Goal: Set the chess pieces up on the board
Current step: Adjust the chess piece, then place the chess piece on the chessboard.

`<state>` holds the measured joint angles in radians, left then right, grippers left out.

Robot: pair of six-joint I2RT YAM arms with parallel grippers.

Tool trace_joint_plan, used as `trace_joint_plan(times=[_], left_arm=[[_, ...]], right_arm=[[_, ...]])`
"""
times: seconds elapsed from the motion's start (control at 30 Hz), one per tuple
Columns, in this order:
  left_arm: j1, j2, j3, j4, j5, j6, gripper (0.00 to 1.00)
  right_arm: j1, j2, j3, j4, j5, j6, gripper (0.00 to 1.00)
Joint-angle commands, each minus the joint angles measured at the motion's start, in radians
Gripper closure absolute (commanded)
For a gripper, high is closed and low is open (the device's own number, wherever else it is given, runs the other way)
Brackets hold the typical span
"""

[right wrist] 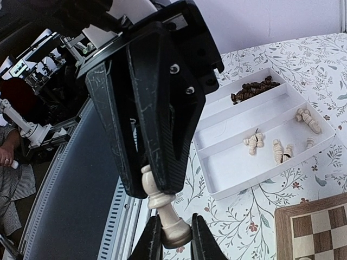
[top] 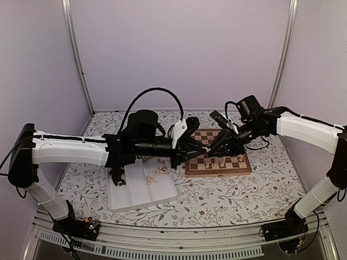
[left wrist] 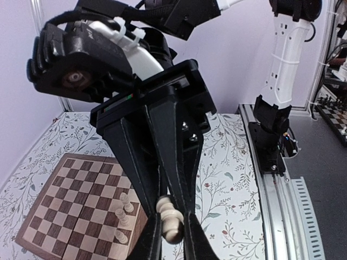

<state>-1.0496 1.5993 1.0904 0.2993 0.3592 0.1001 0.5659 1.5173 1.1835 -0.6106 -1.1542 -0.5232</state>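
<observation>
so far only a few cream men (left wrist: 124,208) are standing on the board (left wrist: 59,216) — most of the job is waiting. the left jaws are pinching a cream piece (left wrist: 169,219) near the board's edge, and the right jaws are pinching the same cream piece (right wrist: 165,214) up in the air. dark men (right wrist: 255,89) and more cream ones are lying in the tray (right wrist: 227,162).

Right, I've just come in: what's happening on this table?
Two robot arms are setting up a chess set. The left end effector grips a cream piece, and the right end effector grips the same cream piece, held up near the board. A few standing pieces line one board edge. More lie in the tray, with dark pieces in one compartment.
</observation>
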Motion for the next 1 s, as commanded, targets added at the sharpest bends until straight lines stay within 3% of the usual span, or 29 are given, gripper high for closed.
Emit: trace_joint_plan(times=[0.0,0.1,0.23,0.33,0.53,0.67,0.8,0.97], left_arm=[[-0.011,0.026,0.032,-0.010,0.021,-0.003,0.92],[-0.011,0.039,0.049,-0.025,0.010,-0.002,0.95],[-0.011,0.089,0.095,-0.061,0.011,0.000,0.97],[-0.009,0.146,0.156,-0.111,0.013,-0.001,0.98],[-0.010,0.313,0.344,-0.264,0.038,0.006,0.98],[-0.010,0.423,0.477,-0.351,0.050,0.004,0.98],[-0.017,0.544,0.631,-0.439,0.036,0.011,0.98],[-0.034,0.684,0.819,-0.538,-0.018,0.029,0.98]], right_arm=[[-0.003,-0.036,-0.011,0.018,0.003,0.008,0.91],[-0.004,-0.051,-0.024,0.016,0.032,0.002,0.85],[-0.036,-0.102,-0.066,0.001,0.099,-0.025,0.59],[-0.132,-0.165,-0.131,-0.012,0.145,-0.063,0.49],[-0.457,-0.258,-0.271,0.006,0.094,-0.113,0.45],[-0.593,-0.283,-0.345,0.140,0.225,0.001,0.43],[-0.624,-0.274,-0.349,0.187,0.345,0.064,0.43],[-0.624,-0.257,-0.341,0.199,0.349,0.078,0.43]])
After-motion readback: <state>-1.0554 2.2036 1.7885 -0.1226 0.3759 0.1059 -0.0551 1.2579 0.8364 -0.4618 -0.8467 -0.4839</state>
